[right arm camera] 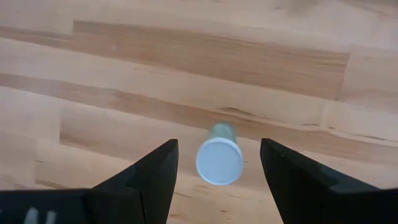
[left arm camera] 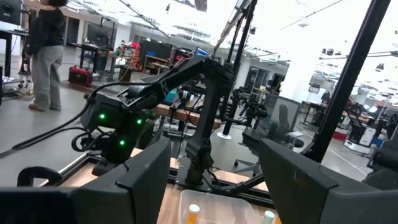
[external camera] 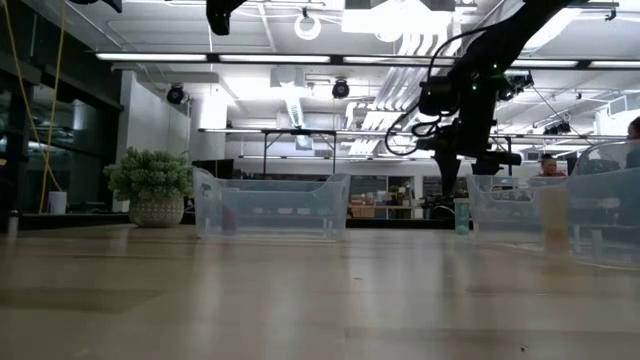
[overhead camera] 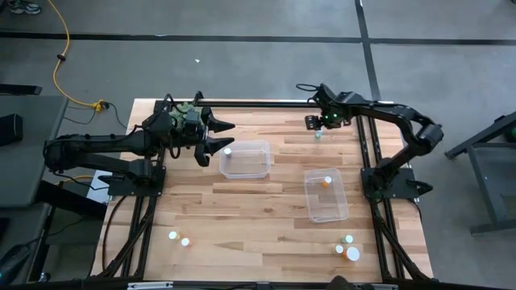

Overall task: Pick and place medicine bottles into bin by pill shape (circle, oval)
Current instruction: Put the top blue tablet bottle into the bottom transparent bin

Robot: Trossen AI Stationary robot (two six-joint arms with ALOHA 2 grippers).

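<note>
Green bottle (right arm camera: 219, 159) stands upright under my right gripper (right arm camera: 219, 163), long axis vertical, white cap facing up at my wrist camera. My right fingers (right arm camera: 147, 177) are spread wide, one on each side of the cap, touching nothing. It sits on the table (overhead camera: 266, 217) near the far edge, well to the left of the right frame rail.

My left gripper (overhead camera: 221, 135) hangs over the far left part of the table, fingers released and well apart, holding nothing, tips just beside the left clear bin (overhead camera: 245, 159) with one capped bottle (overhead camera: 227, 151) at its corner.

Right clear bin (overhead camera: 326, 194) holds an orange bottle (overhead camera: 327, 181), upright. Two bottles (overhead camera: 178, 238) stand upright near front left, three (overhead camera: 347, 248) near front right.
</note>
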